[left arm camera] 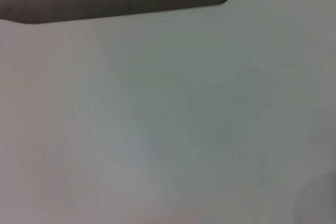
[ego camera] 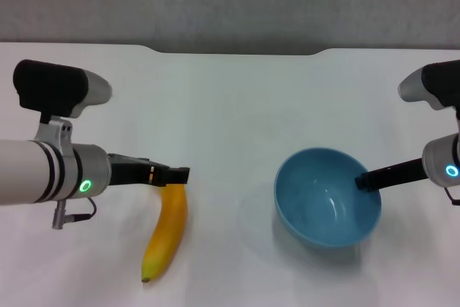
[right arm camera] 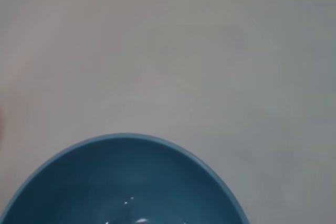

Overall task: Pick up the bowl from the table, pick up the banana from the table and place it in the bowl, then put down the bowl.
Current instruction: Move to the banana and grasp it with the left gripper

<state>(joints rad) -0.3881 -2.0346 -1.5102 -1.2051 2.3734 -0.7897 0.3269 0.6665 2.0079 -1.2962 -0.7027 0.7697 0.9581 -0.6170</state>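
**Ana:** At the left gripper (ego camera: 180, 175), how much can you actually see? The black fingers end right over the stem end of the banana (ego camera: 167, 239).

**Ben:** Not enough. The tips cover the top of the fruit, so I cannot tell whether the jaws are spread or pinching it. Below the tips the banana runs down and toward the robot, lying on the table (ego camera: 230, 120), its dark tip nearest the camera.

**Ana:** Does the left wrist view help?

**Ben:** No. It shows only bare table (left arm camera: 168, 129) and the notched far edge; no fingers, no banana.

**Ana:** And the right gripper (ego camera: 364, 180)?

**Ben:** Its dark finger reaches in from the right and meets the rim of the bowl (ego camera: 327, 198) on the side nearest that arm. One finger sits at or just inside the rim; any other is hidden behind the wall. I cannot tell whether the jaws are pressed on the rim.

**Ana:** The right wrist view?

**Ben:** It cuts the bowl (right arm camera: 126, 182) off: only an arc of rim and some glossy blue interior, with table (right arm camera: 168, 51) beyond. No fingers.

**Ana:** Arm poses?

**Ben:** Both forearms come in slanting steeply down from the sides, left arm low over the table, right arm partly out of frame. Whether the bowl rests on the table or is raised, I cannot tell; a soft shadow lies under it.
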